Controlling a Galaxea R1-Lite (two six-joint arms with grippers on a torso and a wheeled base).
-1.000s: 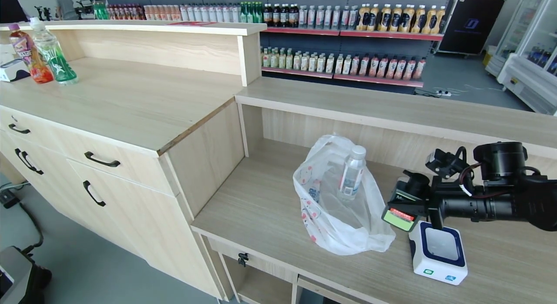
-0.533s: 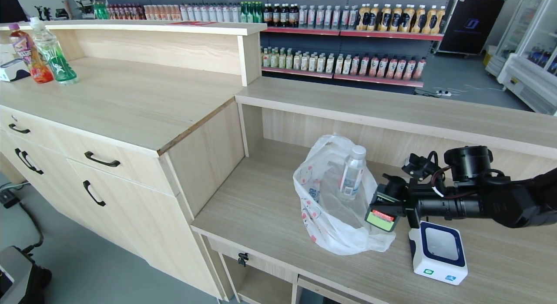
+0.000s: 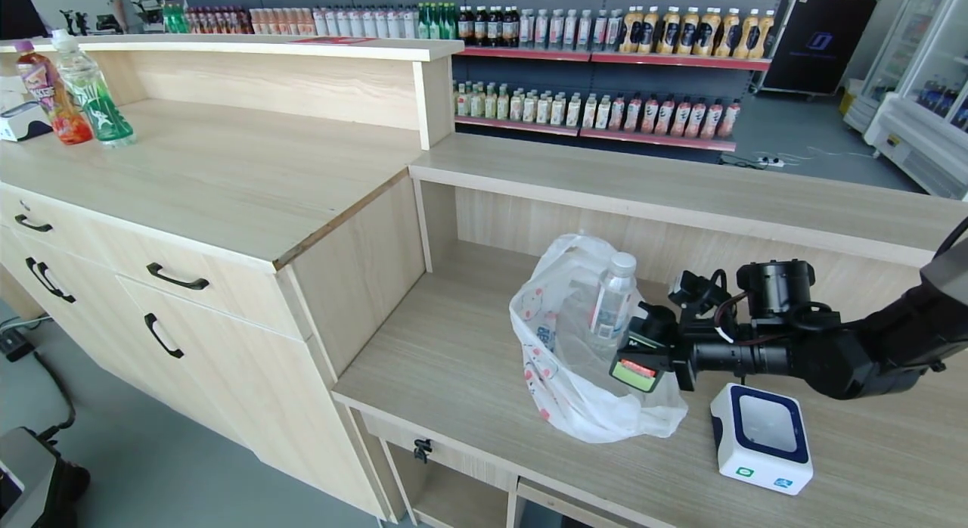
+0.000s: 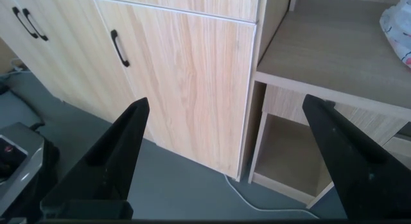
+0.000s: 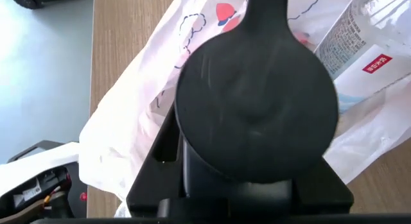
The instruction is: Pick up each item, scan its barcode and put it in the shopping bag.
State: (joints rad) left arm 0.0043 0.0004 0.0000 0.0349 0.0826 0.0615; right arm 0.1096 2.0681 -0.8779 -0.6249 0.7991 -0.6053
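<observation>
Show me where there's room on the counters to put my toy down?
The low counter is bare between the wooden side wall and the shopping bag. The high counter is bare beside the two bottles. It is crowded where the bag, the right gripper holding a green box and the scanner sit close.

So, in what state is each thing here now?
shopping bag, open, on the lower counter
water bottle, capped, upright in the bag
small labelled item, held over the bag
right gripper, shut on the small labelled item
left gripper, open, empty
scanner, upright beside the bag
</observation>
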